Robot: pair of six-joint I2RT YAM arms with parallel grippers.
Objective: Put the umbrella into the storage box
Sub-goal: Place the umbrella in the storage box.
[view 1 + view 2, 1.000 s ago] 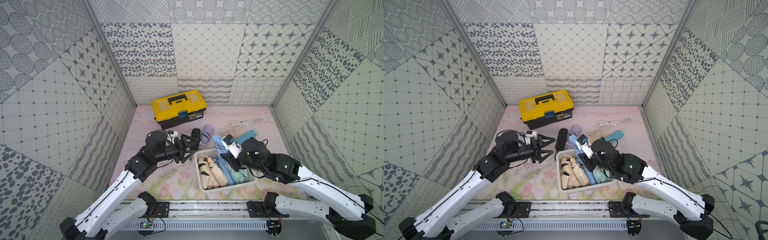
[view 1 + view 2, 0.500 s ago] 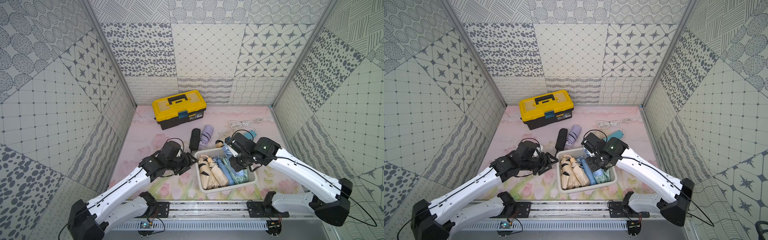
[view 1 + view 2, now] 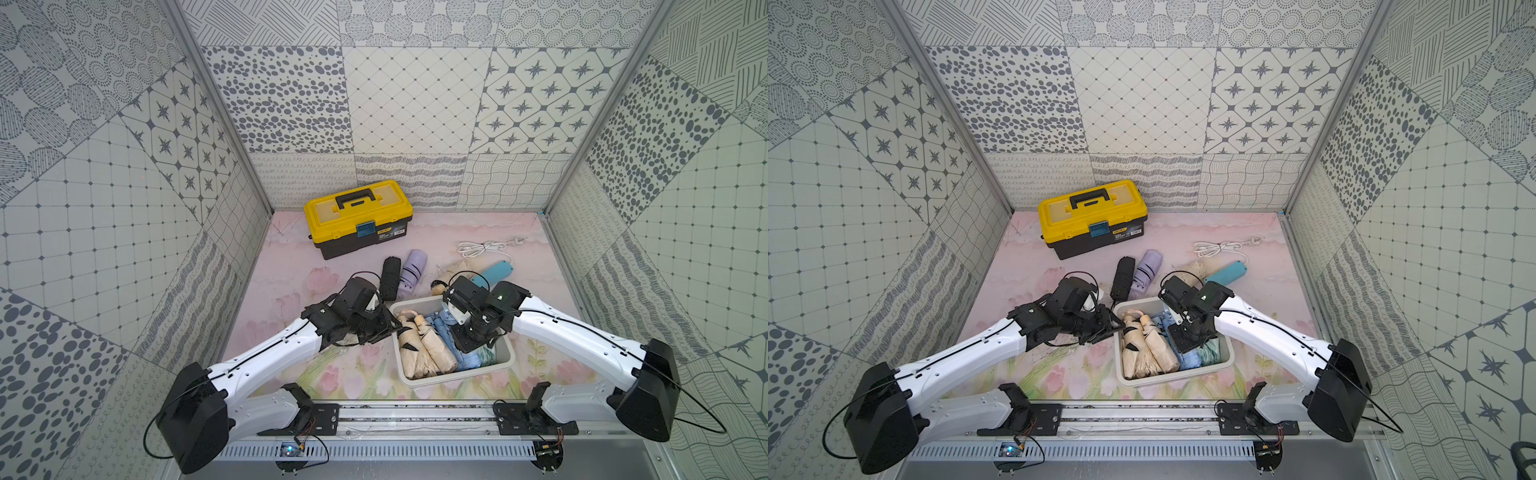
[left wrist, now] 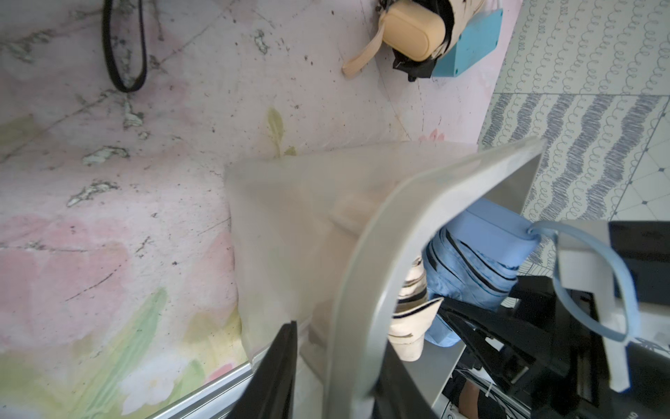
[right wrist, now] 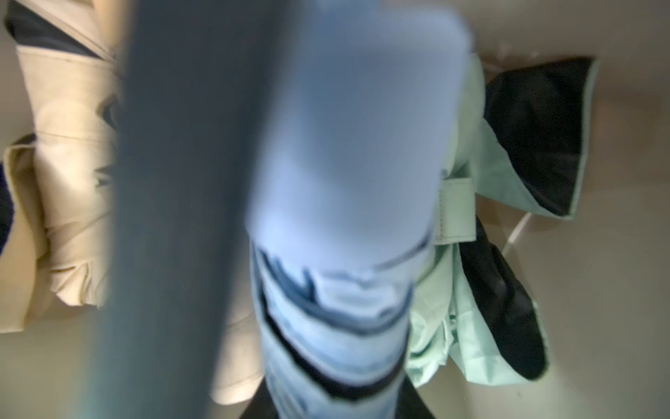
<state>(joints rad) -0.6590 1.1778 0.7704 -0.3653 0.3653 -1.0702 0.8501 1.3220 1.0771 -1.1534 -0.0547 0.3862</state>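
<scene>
Right gripper (image 3: pixel 467 343): lowered into the storage box (image 3: pixel 457 375), jaws pressed together on the blue umbrella (image 5: pixel 344 152). The umbrella fills the middle of the right wrist view, blurred.

Left gripper (image 3: pixel 388 329): at the short side of the storage box that faces the left arm. In the left wrist view its fingers (image 4: pixel 279 362) stand one outside the wall and one inside, with the rolled rim between them. They are closing but do not clamp the rim yet.

Blue umbrella: folded, inside the storage box, lying crosswise. In both top views the right gripper hides part of it.

Storage box: white, lidless, on the desk (image 3: pixel 291 266) near its front edge, between the two arms.

Other contents:
- Two cream umbrellas (image 3: pixel 419 349), side by side along the wall by the left gripper.
- One mint-green umbrella (image 3: pixel 487 356) against the opposite wall, just beside the blue umbrella.

On the desk beyond the box:
- Black umbrella (image 3: pixel 390 276) and lilac umbrella (image 3: pixel 411 270), side by side, near the far corner on the left arm's side.
- Beige umbrella (image 3: pixel 453 272), touching a turquoise power strip (image 3: pixel 494 272), near the other far corner.
- White cable (image 3: pixel 482 248), loosely coiled, further back.
- Yellow-and-black toolbox (image 3: pixel 357 220), lid closed, at the back, well apart from the storage box.
</scene>
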